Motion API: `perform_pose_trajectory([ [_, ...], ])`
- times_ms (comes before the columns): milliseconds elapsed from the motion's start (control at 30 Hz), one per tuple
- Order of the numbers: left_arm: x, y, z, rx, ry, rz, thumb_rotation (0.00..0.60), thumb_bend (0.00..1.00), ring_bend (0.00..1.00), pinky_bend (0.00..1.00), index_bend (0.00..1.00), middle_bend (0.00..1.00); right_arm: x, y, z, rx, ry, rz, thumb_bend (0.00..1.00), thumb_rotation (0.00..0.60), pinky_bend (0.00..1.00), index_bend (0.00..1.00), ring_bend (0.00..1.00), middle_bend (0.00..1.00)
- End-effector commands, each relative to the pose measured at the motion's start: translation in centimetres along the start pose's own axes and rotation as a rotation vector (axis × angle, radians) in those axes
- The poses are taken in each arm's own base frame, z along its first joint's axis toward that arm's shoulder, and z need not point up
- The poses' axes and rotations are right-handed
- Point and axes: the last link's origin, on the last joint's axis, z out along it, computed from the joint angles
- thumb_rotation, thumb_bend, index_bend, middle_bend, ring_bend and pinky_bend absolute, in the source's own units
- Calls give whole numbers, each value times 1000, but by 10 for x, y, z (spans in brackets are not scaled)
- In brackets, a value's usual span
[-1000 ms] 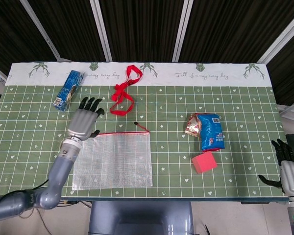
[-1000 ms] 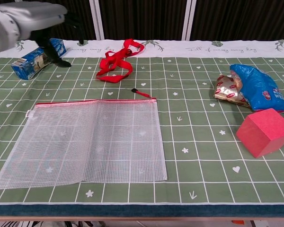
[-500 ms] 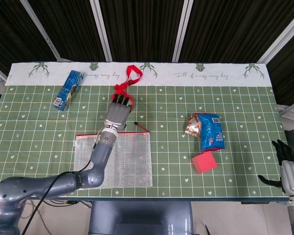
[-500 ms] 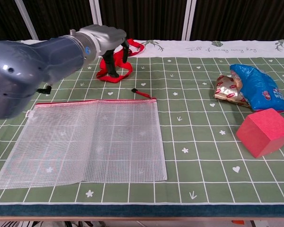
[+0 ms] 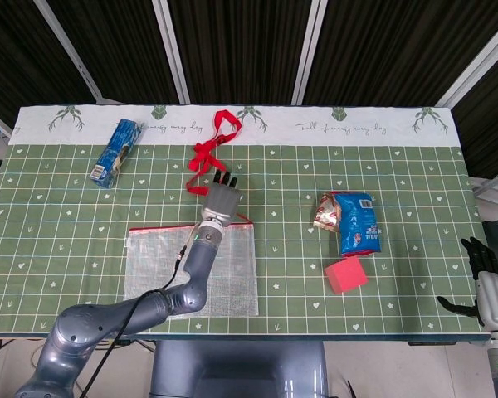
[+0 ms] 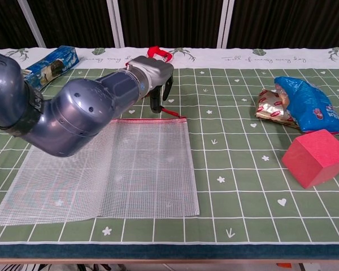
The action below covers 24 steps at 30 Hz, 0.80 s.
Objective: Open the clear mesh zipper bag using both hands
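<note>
The clear mesh zipper bag (image 5: 234, 267) (image 6: 124, 169) lies flat at the front left of the table, its red zipper edge facing away from me. Its zipper pull (image 6: 170, 113), a short red cord with a black end, lies at the bag's top right corner. My left hand (image 5: 222, 199) (image 6: 155, 79) hovers over that corner with its fingers pointing forward just left of the pull and nothing in its grasp. The left forearm crosses over the bag's middle. My right hand (image 5: 486, 278) hangs off the table's right front edge, fingers apart and empty.
A red strap (image 5: 207, 162) (image 6: 157, 52) lies just beyond the left hand. A blue box (image 5: 114, 152) (image 6: 50, 63) sits at the far left. At the right lie a blue snack bag (image 5: 358, 224) (image 6: 306, 104), a silver packet (image 6: 269, 107) and a red cube (image 5: 346, 274) (image 6: 315, 157).
My left hand has swung from the bag's top left corner rightward along the zipper edge to the top right corner beside the pull. The right hand has stayed put.
</note>
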Motion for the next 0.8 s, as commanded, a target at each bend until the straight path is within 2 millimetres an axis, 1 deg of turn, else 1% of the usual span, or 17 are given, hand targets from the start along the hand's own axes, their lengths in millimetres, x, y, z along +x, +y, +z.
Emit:
perform_pose_trajectory([
  [33, -3, 13, 5, -15, -3, 4, 600, 246, 0, 0, 497, 165, 0, 0, 0, -1, 1, 1, 202, 600, 197, 0, 0, 0],
  [267, -9, 18, 11, -11, -10, 2, 600, 263, 0, 0, 504, 167, 1, 0, 0, -4, 0, 6, 202, 600, 198, 0, 0, 0],
  [500, -14, 25, 13, -21, -16, 8, 600, 272, 0, 0, 506, 166, 1, 1, 0, -8, 0, 11, 207, 600, 198, 0, 0, 0],
  [800, -19, 23, 14, -18, -20, 17, 600, 353, 0, 0, 545, 174, 1, 1, 0, -11, -5, 18, 216, 600, 198, 0, 0, 0],
])
